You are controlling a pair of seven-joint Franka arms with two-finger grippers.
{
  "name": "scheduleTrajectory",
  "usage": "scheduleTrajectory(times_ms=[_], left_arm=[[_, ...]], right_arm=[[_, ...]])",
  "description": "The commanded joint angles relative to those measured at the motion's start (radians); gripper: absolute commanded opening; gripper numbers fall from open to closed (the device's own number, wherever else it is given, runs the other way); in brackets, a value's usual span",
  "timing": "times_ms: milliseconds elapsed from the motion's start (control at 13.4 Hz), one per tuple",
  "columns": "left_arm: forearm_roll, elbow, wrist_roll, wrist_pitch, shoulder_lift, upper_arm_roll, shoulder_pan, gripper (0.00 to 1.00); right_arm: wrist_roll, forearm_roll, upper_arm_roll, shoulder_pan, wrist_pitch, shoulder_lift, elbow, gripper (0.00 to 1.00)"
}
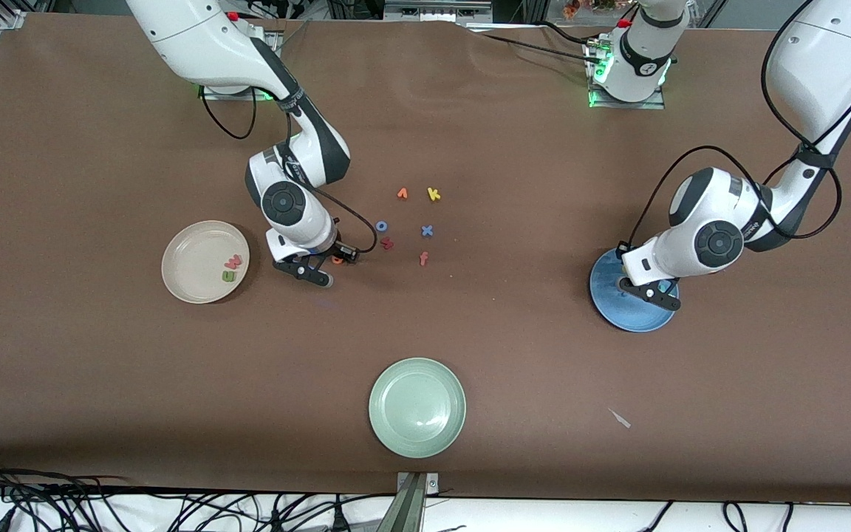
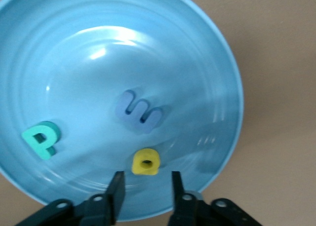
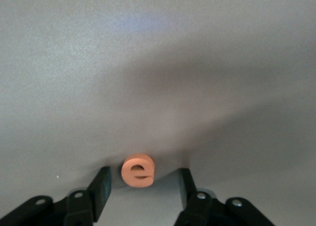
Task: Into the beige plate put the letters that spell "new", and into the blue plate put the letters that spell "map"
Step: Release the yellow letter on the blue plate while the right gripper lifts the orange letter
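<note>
The beige plate (image 1: pixel 188 255) holds a pinkish-red w (image 1: pixel 233 261) and a green n (image 1: pixel 229 276). Beside that plate, low over the table, my right gripper (image 1: pixel 320 272) (image 3: pixel 143 180) is open. The orange e (image 1: pixel 337 258) (image 3: pixel 138 170) lies on the table between its fingertips, with a gap on each side. My left gripper (image 1: pixel 651 292) (image 2: pixel 146 186) hangs open over the blue plate (image 1: pixel 621 310) (image 2: pixel 212 63). In that plate lie a teal p (image 2: pixel 42 138), a blue m (image 2: pixel 139 111) and a yellow a (image 2: pixel 145 162), the a just ahead of the fingertips and untouched.
Loose letters lie mid-table: an orange one (image 1: pixel 402 193), a yellow k (image 1: pixel 433 194), a blue o (image 1: pixel 381 226), a dark red h (image 1: pixel 387 243), a blue x (image 1: pixel 427 230) and an orange-red f (image 1: pixel 423 258). A pale green plate (image 1: pixel 417 406) sits nearer the front camera.
</note>
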Motion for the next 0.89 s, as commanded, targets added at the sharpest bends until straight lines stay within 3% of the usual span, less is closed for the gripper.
scheduleTrajectory(times_ms=[0,223,521,669,818], left_arm=[[-0.032,0.009,-0.003,-0.022,-0.018,-0.026,0.001,1.0],[-0.032,0.107,-0.079,-0.139,-0.045,-0.1,0.001,1.0],[-0.037,0.39,-0.17,-0.525,-0.068,-0.265,0.006,1.0],[-0.055,0.53,-0.178,-0.676,-0.07,-0.304,0.004,1.0],[-0.064,0.616,-0.169,-0.73,-0.086,-0.318,0.007,1.0]], right_arm=[[-0.029,-0.008,0.003,-0.014,0.034,0.006,-0.016,0.61],[-0.029,-0.008,0.003,-0.016,0.036,0.006,-0.016,0.56],[-0.029,-0.008,0.003,-0.014,0.037,0.006,-0.016,0.43],[-0.029,-0.008,0.003,-0.014,0.037,0.006,-0.016,0.41],[-0.027,-0.008,0.003,-0.014,0.037,0.006,-0.016,0.36]])
